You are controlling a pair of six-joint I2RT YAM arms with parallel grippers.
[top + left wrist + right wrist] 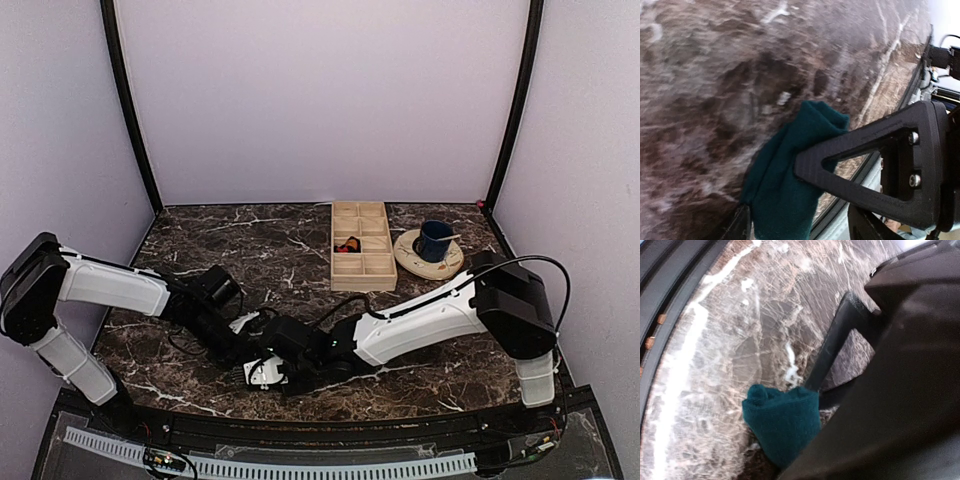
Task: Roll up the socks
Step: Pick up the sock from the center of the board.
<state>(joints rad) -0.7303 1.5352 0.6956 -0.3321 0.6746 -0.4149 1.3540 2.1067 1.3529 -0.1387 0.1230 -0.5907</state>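
My left end effector [770, 192] looms nearest, jaws wide around the teal sock [785, 195], which lies bunched at the near edge of the surface [715, 75]. My right end effector [819, 399] touches the sock, but I cannot tell its grip. I judge the rolling is underway. Next I need a firm pinch to turn the fabric.
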